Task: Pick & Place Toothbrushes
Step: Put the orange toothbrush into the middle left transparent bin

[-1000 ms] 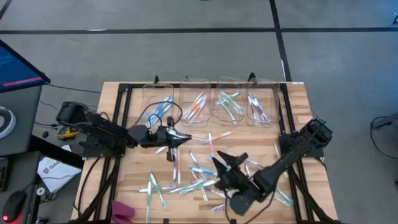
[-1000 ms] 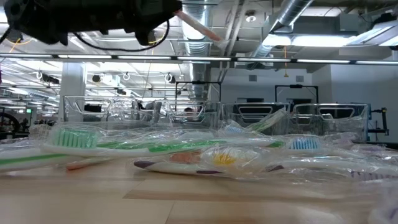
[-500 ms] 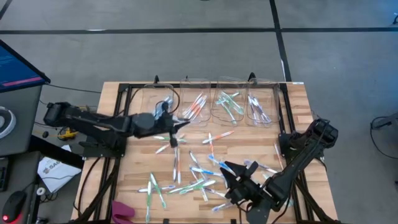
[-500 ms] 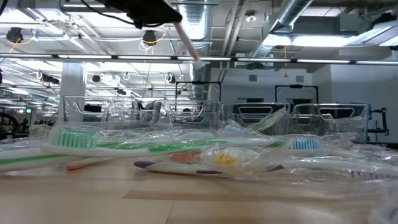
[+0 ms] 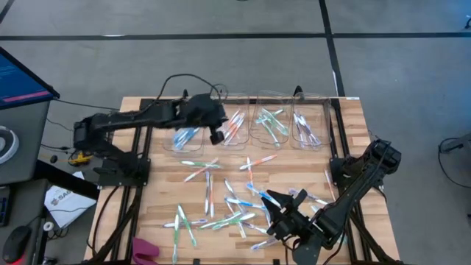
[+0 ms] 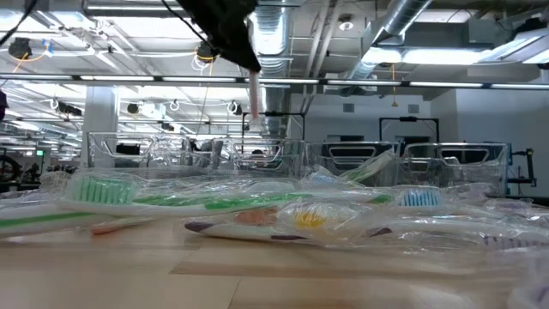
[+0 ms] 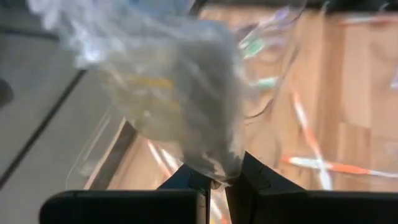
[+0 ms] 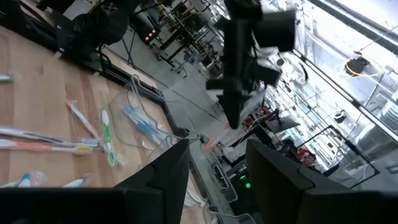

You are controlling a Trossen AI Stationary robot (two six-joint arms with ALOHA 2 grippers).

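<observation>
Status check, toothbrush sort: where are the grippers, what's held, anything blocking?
Left gripper over the bins, shut on wrapped orange toothbrush. Right gripper open, low over loose toothbrushes, empty. Nothing blocking.

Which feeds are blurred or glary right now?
Left wrist view: the wrapped toothbrush pinched in the left gripper is a pale smear. Low view: the near toothbrushes are soft, their wrappers glinting. High view: sharp enough.

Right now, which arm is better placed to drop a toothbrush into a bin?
Left. Its tool hangs over the clear bins, shut on a wrapped toothbrush. The right tool is open and low over the loose pile, far from the bins.
</observation>
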